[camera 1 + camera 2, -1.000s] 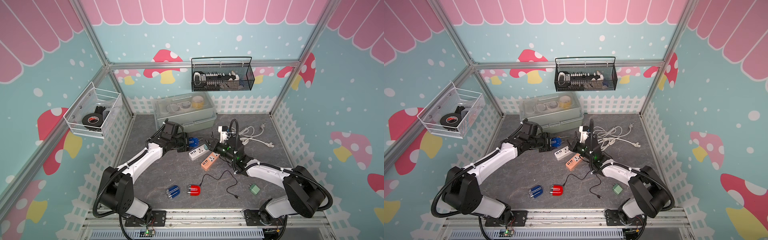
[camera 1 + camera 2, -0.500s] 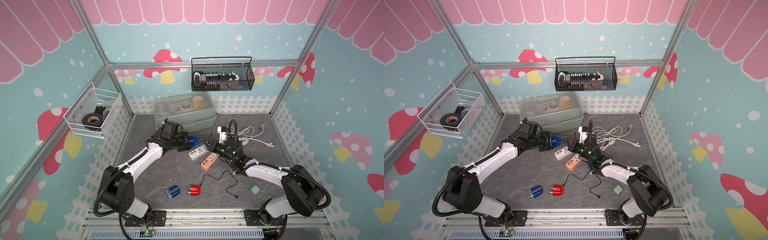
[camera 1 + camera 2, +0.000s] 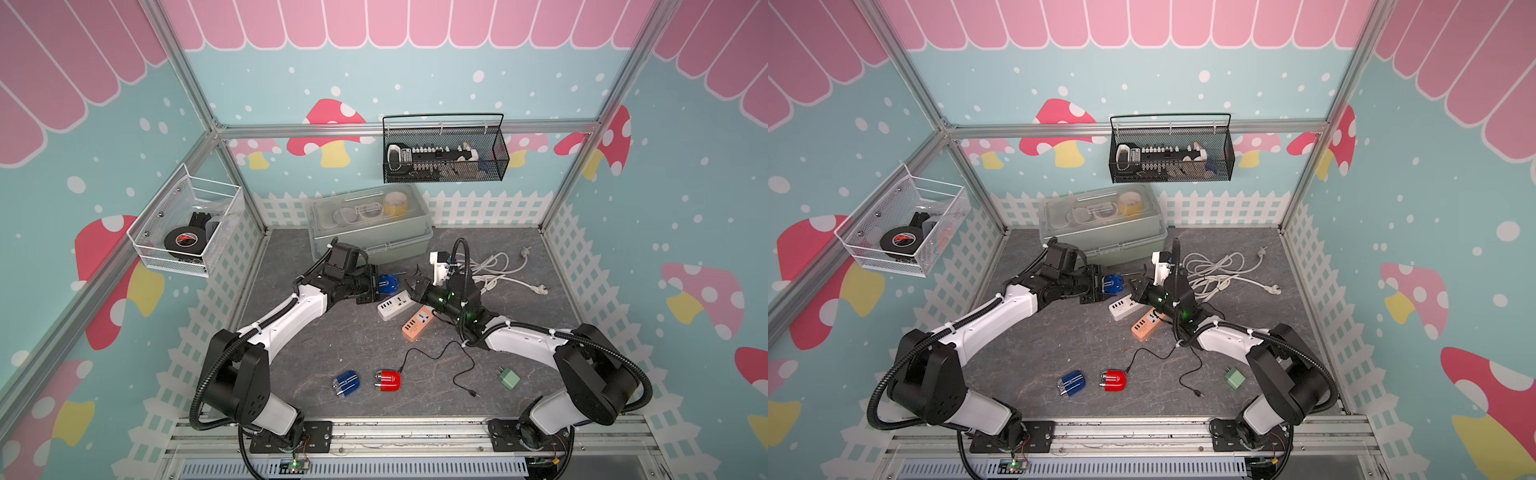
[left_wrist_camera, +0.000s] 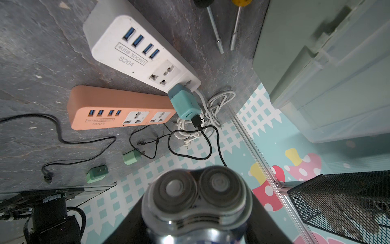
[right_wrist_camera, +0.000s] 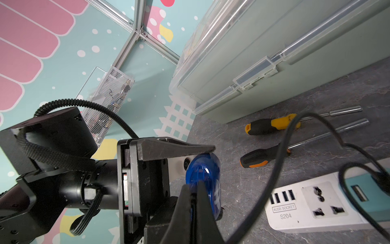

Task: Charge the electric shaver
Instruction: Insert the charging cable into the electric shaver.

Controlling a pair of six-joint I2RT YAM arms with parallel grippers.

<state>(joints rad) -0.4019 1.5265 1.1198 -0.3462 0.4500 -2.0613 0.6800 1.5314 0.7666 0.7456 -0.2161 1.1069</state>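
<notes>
Clamping the blue shaver (image 3: 388, 284) between part-spread fingers (image 5: 175, 151), the left gripper (image 3: 374, 286) holds it just beside the white power strip (image 3: 395, 305). The right gripper (image 3: 411, 287), above that strip, has its fingers (image 5: 203, 213) pressed together, tips against the shaver's end. Whether they pinch the black cable (image 5: 282, 152) plugged into the strip's teal adapter (image 4: 183, 103), I cannot tell.

In both top views we look down from high in front on the whole table (image 3: 316, 345) and both arms. Our left wrist camera sits close behind the shaver (image 4: 196, 200), facing the white strip (image 4: 137, 52) beyond; the right one, behind the right gripper (image 5: 193, 188), shares both.
</notes>
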